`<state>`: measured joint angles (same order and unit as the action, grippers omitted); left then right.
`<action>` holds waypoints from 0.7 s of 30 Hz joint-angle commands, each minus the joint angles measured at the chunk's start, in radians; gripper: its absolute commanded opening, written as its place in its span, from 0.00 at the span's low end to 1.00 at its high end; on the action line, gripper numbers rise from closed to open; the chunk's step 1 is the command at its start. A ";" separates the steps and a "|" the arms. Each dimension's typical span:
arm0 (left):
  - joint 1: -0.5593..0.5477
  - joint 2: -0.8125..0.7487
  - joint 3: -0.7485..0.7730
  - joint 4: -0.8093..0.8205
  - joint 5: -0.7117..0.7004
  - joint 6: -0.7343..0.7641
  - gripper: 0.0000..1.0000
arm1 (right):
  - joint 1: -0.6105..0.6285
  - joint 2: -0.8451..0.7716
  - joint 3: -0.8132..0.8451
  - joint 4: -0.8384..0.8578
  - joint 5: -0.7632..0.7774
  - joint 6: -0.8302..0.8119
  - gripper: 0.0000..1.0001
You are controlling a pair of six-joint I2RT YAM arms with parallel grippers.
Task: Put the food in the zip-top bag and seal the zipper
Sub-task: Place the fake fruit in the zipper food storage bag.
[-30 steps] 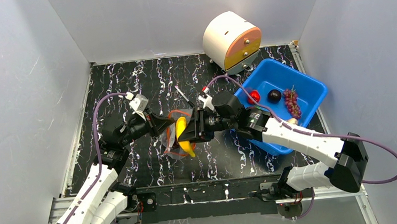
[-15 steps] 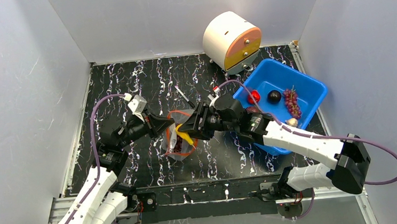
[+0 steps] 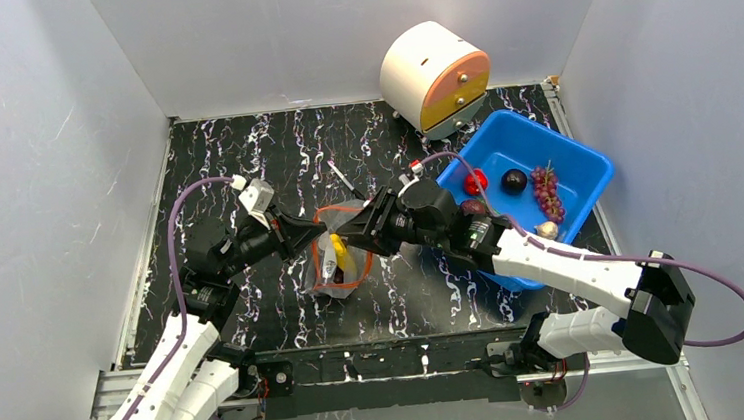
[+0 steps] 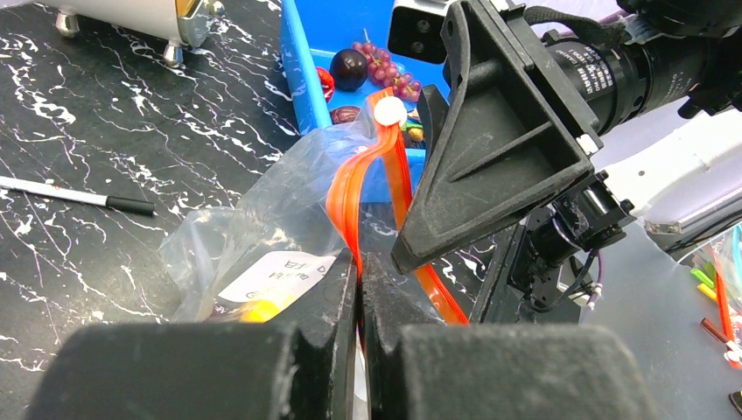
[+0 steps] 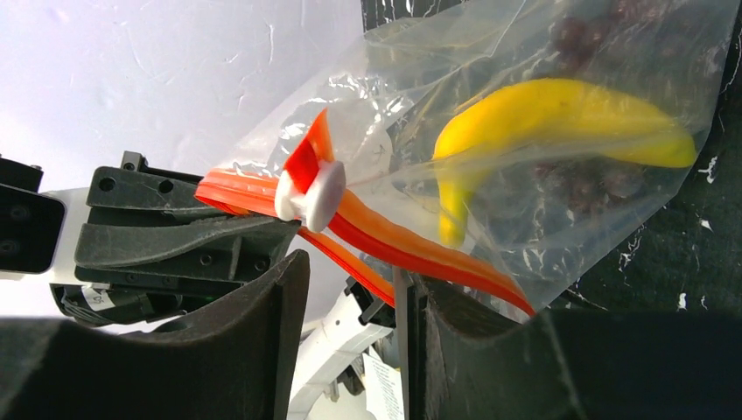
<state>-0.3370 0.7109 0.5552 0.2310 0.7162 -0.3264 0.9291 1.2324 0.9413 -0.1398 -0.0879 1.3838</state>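
The clear zip-top bag stands open at mid-table, held up by its rim. The yellow banana lies inside it; in the right wrist view the banana rests on dark grapes behind the plastic. My left gripper is shut on the red-orange zipper at the bag's left rim. The white slider sits at the strip's far end. My right gripper is open and empty at the bag's right rim, and the zipper runs across its fingertips.
A blue bin at the right holds a red round fruit, a dark round fruit and a grape bunch. A white and orange drum stands behind it. A thin pen lies behind the bag.
The banana, held by my right gripper over the bag's mouth a second ago, now lies inside the bag. The right gripper has let go and tilted down. The left gripper stays put.
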 commanded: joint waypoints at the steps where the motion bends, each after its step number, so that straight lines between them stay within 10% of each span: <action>1: -0.005 -0.022 0.013 0.035 0.013 0.002 0.00 | -0.002 -0.005 0.037 0.062 0.048 -0.008 0.39; 21: -0.005 -0.026 0.065 -0.136 -0.212 0.083 0.00 | -0.002 -0.040 0.308 -0.223 0.234 -0.498 0.50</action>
<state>-0.3374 0.6937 0.5652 0.1352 0.5774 -0.2764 0.9287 1.2293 1.1419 -0.2920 0.0147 1.0588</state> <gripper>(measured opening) 0.009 0.492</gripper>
